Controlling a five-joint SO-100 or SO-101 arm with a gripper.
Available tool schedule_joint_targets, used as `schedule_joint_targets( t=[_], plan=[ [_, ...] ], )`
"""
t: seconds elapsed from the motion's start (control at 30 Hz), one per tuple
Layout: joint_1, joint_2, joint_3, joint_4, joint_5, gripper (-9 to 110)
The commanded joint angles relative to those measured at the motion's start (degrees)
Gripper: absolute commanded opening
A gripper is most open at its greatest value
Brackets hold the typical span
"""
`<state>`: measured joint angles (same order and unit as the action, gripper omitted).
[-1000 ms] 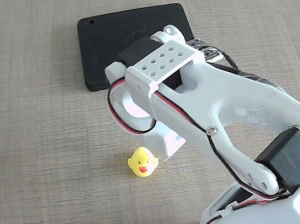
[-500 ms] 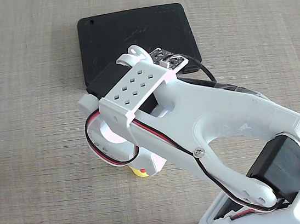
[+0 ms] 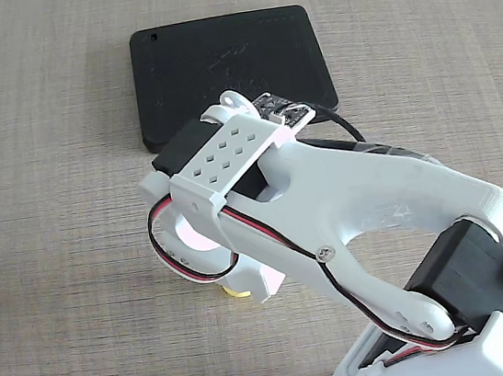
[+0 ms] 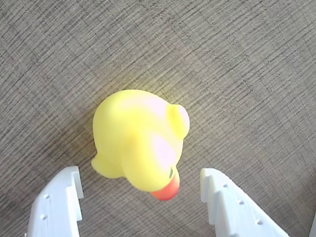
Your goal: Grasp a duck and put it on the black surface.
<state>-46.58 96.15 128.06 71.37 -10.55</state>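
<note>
Unclear setting, bare wood-grain table (image 3: 58, 269)

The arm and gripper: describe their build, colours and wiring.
The arm is white printed plastic with black servo blocks at its joints. Red, black and white wires run along it, beside a thicker black cable. The gripper has two white fingers with small dimples.

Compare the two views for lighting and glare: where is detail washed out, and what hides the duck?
Wrist view: pale overexposed patches on the duck, table grain sharp. Fixed view: soft even light, the arm covers the duck except a yellow sliver; black surface matte, no glare.
</note>
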Motion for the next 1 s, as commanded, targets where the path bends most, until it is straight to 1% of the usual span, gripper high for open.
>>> schedule_joint_targets(
  t=[0.0, 0.27, 0.5, 0.6, 0.97],
  plan=[
    [0.4, -0.4, 0.6, -2.8, -0.4, 24],
    [1.2, 0.2, 1.5, -6.8, -0.9, 22],
    [5.8, 0.3, 1.7, -8.2, -1.2, 10],
    [5.9, 0.3, 1.4, -8.3, -1.2, 7],
    [6.0, 2.3, 0.8, -7.6, -1.2, 7]
  ],
)
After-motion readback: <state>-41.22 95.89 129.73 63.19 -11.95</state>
